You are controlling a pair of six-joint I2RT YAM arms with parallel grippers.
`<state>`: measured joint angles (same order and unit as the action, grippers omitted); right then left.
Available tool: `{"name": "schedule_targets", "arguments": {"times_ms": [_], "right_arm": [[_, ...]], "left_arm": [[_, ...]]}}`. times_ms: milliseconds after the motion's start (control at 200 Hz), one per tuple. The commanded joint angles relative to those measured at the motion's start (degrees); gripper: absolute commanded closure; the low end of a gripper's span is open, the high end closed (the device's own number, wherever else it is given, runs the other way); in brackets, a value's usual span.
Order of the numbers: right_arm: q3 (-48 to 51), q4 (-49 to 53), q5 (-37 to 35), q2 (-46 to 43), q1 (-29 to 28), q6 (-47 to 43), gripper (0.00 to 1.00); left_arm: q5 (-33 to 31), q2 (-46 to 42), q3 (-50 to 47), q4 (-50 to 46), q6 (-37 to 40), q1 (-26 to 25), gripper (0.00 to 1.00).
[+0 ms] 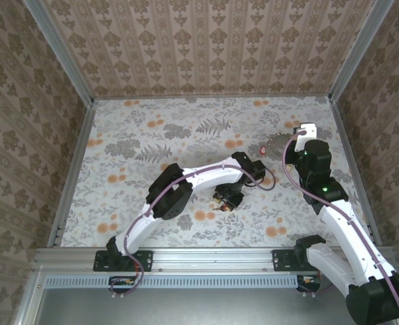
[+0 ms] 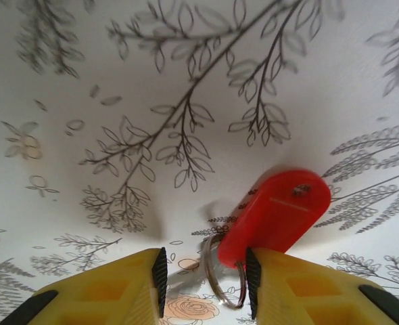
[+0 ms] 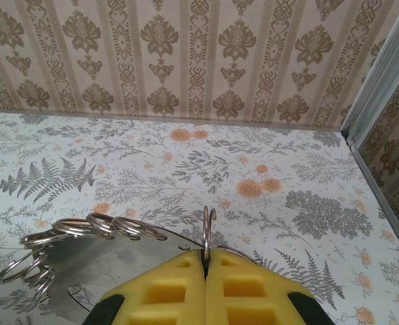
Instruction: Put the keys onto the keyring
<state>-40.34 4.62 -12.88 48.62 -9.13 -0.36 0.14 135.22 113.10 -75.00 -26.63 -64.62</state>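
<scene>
A key with a red plastic head (image 2: 277,210) lies on the patterned table, a small split ring (image 2: 207,270) through its near end. My left gripper (image 2: 205,277) is open around that end: the right pad (image 2: 252,277) touches the red head, while the left pad stands apart from the ring. From above, the left gripper (image 1: 225,202) points down at mid-table over the key (image 1: 221,208). My right gripper (image 3: 205,256) is shut on the keyring (image 3: 207,223), a thin wire loop standing upright with a hooked open end. The right gripper (image 1: 297,135) sits at the far right.
A shiny metal plate (image 3: 105,261) lies left of the right fingers, with several small split rings (image 3: 84,227) along its edge; it also shows from above as the plate (image 1: 275,144). Patterned walls enclose the table on three sides, with a metal corner post (image 3: 382,81) close on the right.
</scene>
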Motion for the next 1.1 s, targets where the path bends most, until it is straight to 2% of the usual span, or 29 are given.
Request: {"name": "schedule_targets", "arguments": {"times_ms": [0,140,270,820,1095], "right_arm": [[-1.14,-1.46,1.0,-1.14,0.35,-1.77,1.0],[-1.41,-1.28,1.13,-1.51,0.35,-2.28,1.0],[-1.5,-1.28,1.54,-1.6,0.27,-2.45,1.0],[-1.24,-0.93,2.87,-2.02,0.29,-3.92,1.0],[-1.22,-1.37,3.48,-1.82,0.27,-4.12,1.0]], "left_arm": [[2.56,-2.24,-0.71,-0.14,-1.76,1.16,0.61],[2.76,-1.76,0.0,-0.66,-1.58,1.25,0.64],[2.29,-1.75,0.35,-1.29,-1.88,1.15,0.71],[0.08,-3.9,-0.25,-2.14,-3.34,0.81,0.61],[0.15,-4.44,-0.8,-2.03,-4.39,0.72,0.63]]}}
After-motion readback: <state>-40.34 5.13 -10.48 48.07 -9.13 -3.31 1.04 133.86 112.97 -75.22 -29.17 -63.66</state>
